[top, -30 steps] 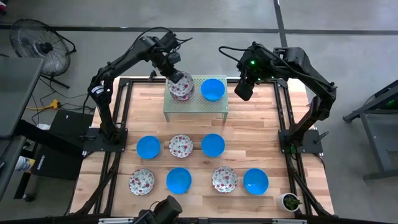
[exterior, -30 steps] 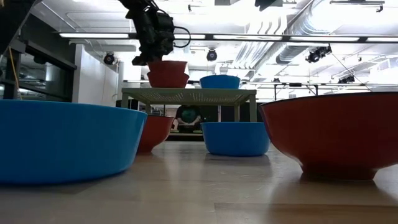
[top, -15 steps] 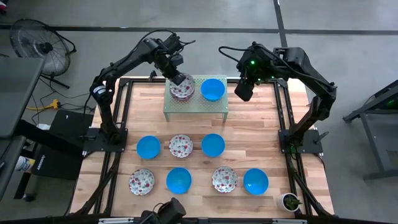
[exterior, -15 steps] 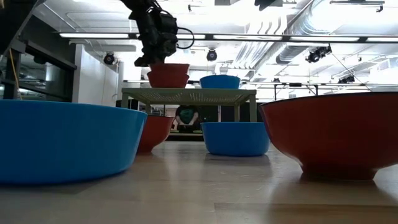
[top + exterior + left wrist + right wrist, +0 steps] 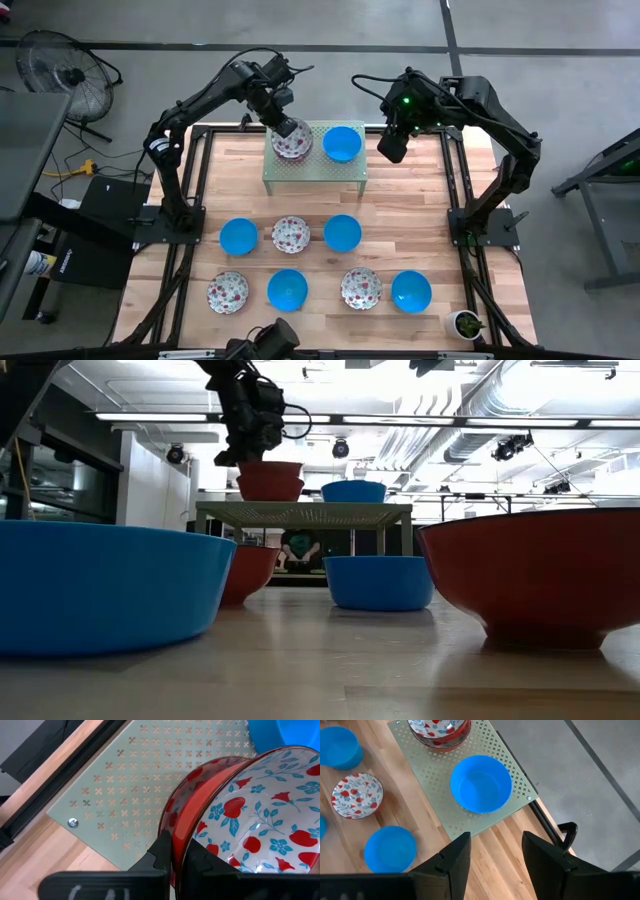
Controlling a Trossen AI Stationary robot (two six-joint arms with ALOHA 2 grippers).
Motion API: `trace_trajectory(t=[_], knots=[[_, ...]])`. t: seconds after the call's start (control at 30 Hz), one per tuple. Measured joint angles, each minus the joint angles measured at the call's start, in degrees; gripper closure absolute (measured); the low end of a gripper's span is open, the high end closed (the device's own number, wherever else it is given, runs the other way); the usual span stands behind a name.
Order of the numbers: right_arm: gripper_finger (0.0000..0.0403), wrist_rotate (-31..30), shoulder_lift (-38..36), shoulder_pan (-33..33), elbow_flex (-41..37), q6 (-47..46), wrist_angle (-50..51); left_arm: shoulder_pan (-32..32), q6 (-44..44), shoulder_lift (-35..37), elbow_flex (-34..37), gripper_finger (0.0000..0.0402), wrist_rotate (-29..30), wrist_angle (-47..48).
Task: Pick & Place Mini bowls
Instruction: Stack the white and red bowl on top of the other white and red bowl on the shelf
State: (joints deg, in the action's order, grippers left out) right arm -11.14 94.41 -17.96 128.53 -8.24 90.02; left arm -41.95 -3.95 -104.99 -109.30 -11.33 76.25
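Note:
A pale green perforated rack (image 5: 315,168) stands at the table's far side. On it are a blue mini bowl (image 5: 342,143) and a stack of two floral bowls, red outside (image 5: 270,478). My left gripper (image 5: 284,124) is over the stack, shut on the upper floral bowl (image 5: 260,810). The lower floral bowl (image 5: 270,490) rests on the rack top by its base. My right gripper (image 5: 390,150) hangs open above the rack's right end, with nothing between its fingers (image 5: 496,845). Several more blue and floral bowls sit on the wooden table, among them a floral bowl (image 5: 291,235). My left gripper pinches the upper floral bowl's rim (image 5: 176,827) on its far-left side, one finger outside the red wall (image 5: 159,851) and one inside (image 5: 200,856). The fingers come steeply from above. The bowl sits level, nested in the lower bowl on the rack.
Two rows of bowls fill the table's near half, from a blue bowl (image 5: 238,236) to another blue bowl (image 5: 411,291). A small potted plant (image 5: 465,323) stands at the near right corner. Bare wood (image 5: 400,200) lies between the rack and the rows.

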Motion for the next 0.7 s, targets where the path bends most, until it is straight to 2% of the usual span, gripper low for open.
trace_trajectory(t=[0.6, 0.7], knots=[[0.0238, 0.0, 0.0, 0.0, 0.0, 0.4, 0.0, 0.0, 0.5, 0.0, 1.5, 0.0396, 0.6, -1.2], [0.0237, 0.0, 0.0, 0.0, 0.0, 0.4, 0.0, 0.0, 0.5, 0.0, 1.5, 0.0383, 0.5, -1.4]])
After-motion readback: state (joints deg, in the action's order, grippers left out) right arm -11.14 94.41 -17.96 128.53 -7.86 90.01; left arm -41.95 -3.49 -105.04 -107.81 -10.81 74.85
